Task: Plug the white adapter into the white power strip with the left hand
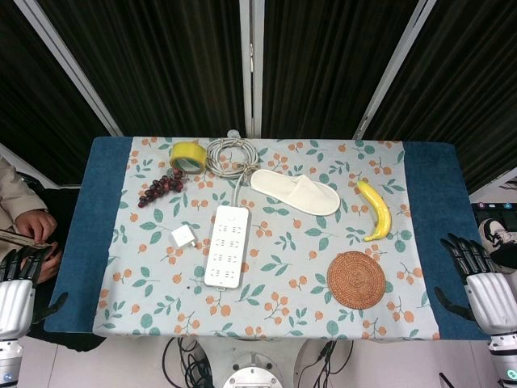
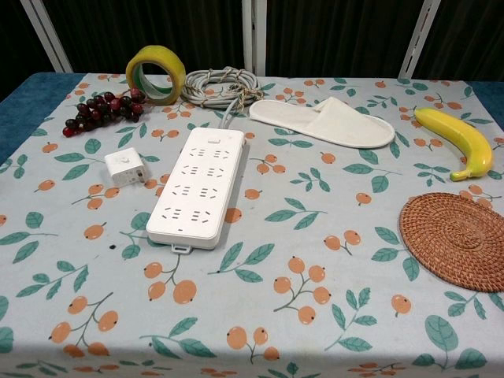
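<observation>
- White adapter lies on the floral cloth just left of the white power strip, untouched; it looks small, light, rigid and smooth, so I'd pinch its flat sides.
- My left hand waits off the table's near-left edge, fingers spread, holding nothing; my right hand likewise opposite.
- Grapes and tape roll sit beyond.

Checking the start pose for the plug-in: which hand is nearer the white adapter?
Left. The left hand hangs off the table's left edge, on the same side as the white adapter. The right hand is off the far right edge, past the woven coaster.
</observation>
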You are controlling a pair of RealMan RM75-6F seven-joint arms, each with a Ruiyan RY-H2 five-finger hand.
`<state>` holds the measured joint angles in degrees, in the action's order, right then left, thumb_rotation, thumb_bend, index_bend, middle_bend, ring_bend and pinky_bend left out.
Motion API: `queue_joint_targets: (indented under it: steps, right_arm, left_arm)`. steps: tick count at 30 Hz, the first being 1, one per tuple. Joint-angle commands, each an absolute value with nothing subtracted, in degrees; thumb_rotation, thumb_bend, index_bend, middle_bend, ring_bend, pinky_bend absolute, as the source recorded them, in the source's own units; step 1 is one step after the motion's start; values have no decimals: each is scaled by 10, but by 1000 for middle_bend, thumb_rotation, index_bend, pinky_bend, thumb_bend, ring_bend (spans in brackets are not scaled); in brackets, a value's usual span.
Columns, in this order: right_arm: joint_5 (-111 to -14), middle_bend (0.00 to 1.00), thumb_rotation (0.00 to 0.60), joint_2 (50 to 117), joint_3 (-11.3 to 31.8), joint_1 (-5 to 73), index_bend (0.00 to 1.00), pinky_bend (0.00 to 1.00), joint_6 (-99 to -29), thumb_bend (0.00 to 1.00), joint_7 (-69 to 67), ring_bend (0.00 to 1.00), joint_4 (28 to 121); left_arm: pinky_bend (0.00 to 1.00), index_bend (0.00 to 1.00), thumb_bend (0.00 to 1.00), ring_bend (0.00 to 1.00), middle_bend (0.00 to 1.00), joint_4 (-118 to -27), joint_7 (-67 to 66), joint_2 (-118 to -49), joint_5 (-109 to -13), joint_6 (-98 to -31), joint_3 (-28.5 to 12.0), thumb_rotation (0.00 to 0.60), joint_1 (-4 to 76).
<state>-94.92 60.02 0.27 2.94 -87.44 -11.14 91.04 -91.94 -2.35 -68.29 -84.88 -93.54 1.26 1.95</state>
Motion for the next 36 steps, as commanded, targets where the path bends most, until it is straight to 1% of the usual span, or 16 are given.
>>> queue_joint_targets:
  steps: [1,7,10,13,17,19,22,24,26,28,33,36]
  right_arm:
    - [-946,7,600,601,7,34,0,0,-870,254,-105,0,917]
    - [-943,7,600,598,10,39,0,0,-868,253,-95,0,927]
    - [-942,8,600,597,11,39,0,0,-871,253,-96,0,928]
    - [-942,7,600,596,12,42,0,0,-869,253,-96,0,931]
    - [-946,7,600,594,13,46,0,0,-868,253,-92,0,936]
    - [-946,7,600,592,13,46,0,0,-868,253,-90,0,939]
    - [-945,7,600,591,12,45,0,0,-870,254,-88,0,942]
    - [-942,7,600,591,12,44,0,0,-870,254,-88,0,943]
    - [-940,8,600,591,11,43,0,0,-870,254,-87,0,943]
    - [-938,7,600,591,11,42,0,0,-870,254,-88,0,942]
    - [-932,7,600,591,11,40,0,0,-873,252,-92,0,939]
    - [-929,8,600,592,11,39,0,0,-872,252,-95,0,935]
  left_arm:
    - [0,130,176,33,146,-917,-21,-686,-846,-930,9,600,19]
    - [0,131,175,33,146,-914,-22,-684,-855,-918,3,600,26]
    - [0,138,175,33,147,-926,-33,-674,-873,-898,-3,600,46]
    - [0,144,176,33,154,-939,-37,-665,-899,-863,-17,600,85]
    - [0,190,222,34,191,-947,-19,-661,-925,-786,-39,600,157]
    - [0,207,266,34,211,-948,4,-663,-933,-729,-48,600,203]
    - [0,215,307,34,228,-941,30,-672,-928,-642,-63,600,268]
    - [0,255,326,34,253,-928,36,-686,-918,-588,-73,600,309]
    - [0,291,339,34,280,-917,41,-702,-905,-549,-81,600,339]
    - [0,287,347,34,283,-903,51,-721,-889,-509,-87,600,368]
    - [0,231,348,34,282,-869,49,-760,-843,-427,-93,600,422]
    - [0,203,340,34,270,-849,50,-782,-819,-405,-96,600,440]
